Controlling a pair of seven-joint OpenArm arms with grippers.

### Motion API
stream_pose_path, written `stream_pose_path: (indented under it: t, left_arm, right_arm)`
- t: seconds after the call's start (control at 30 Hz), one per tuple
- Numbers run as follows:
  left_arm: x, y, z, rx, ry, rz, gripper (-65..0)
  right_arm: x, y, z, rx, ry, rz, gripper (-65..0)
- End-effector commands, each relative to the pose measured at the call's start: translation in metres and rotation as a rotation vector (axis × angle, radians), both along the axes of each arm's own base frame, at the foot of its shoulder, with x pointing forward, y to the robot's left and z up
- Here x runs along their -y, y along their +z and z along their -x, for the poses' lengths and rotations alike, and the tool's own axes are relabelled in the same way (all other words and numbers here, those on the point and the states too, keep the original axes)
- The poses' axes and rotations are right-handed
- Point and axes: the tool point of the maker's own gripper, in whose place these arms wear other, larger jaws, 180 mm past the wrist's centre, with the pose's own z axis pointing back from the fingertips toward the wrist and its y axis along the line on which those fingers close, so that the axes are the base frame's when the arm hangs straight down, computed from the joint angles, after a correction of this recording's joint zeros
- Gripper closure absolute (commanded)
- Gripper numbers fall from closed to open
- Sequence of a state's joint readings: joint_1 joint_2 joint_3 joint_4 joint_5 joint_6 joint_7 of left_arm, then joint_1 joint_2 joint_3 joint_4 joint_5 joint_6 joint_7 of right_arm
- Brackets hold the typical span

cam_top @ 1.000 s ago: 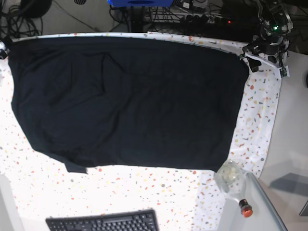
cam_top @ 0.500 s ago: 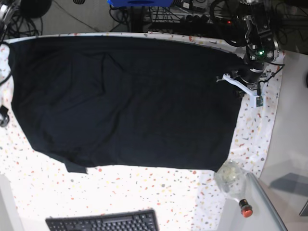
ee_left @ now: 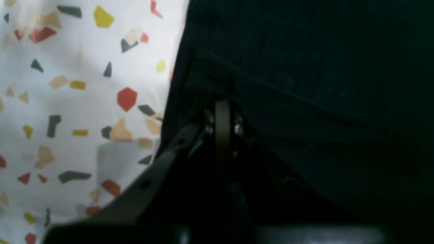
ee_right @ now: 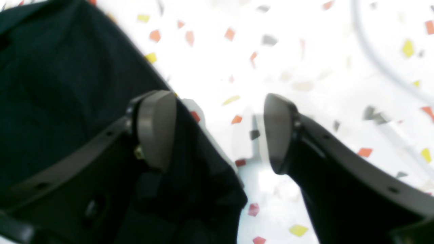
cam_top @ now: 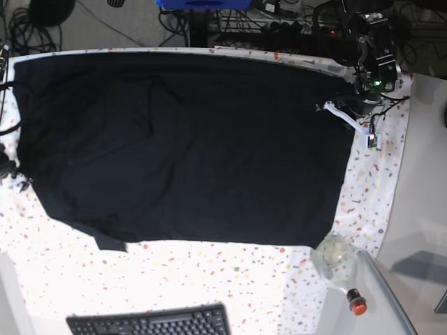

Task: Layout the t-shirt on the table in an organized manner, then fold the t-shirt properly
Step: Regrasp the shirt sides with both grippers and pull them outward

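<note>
T-shirt (cam_top: 188, 146) edge hides left jaws' tips

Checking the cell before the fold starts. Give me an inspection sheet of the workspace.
Surface: table under a white speckled cloth, bare along the right edge and at the lower left.
Job's things: black t-shirt spread flat over most of the table, with a small flap sticking out at its lower left.
Clutter: black keyboard at the near edge; clear round container and a red-topped item at the lower right.
Grippers: left pincer shut on the t-shirt at its edge; right pincer open, one finger over the shirt's edge and the other over bare cloth.
Cables: tangles behind the table's far edge.
Surroundings: blue object and dark equipment at the back.
</note>
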State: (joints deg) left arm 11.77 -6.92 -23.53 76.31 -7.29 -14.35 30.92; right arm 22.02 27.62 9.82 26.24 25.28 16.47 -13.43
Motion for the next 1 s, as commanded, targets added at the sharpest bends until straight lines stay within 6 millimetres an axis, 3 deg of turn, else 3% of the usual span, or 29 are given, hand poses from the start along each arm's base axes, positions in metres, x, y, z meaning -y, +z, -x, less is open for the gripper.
stream_pose_path:
  t: [0.0,0.23,0.4,0.53,0.63,0.97]
  left_arm:
    - [-0.006,-0.004,0.008,-0.033,0.004,-0.014,0.0]
    - [-0.003,0.000,0.006,-0.017,0.002,-0.011,0.0]
    - [-0.003,0.007,0.001,0.004,-0.002,-0.017,0.0]
    - [-0.003,0.021,-0.006,0.040,-0.013,-0.033,0.0]
    - [-0.002,0.030,-0.011,0.066,-0.021,-0.044,0.0]
    - [-0.005,0.039,-0.008,0.079,-0.035,-0.070,0.0]
  right_arm:
    - [0.005,0.013,-0.013,0.049,-0.003,0.010,-40.7]
    - [-0.016,-0.001,-0.004,0.034,0.024,-0.011,-40.5]
    - [-0.018,-0.004,0.000,0.030,0.023,-0.017,-39.3]
    - [-0.023,-0.006,-0.002,0.038,0.021,-0.027,-22.5]
    - [-0.023,0.001,-0.008,0.072,0.025,-0.017,-0.2]
    - [-0.046,0.040,-0.019,0.138,0.165,0.040,0.0]
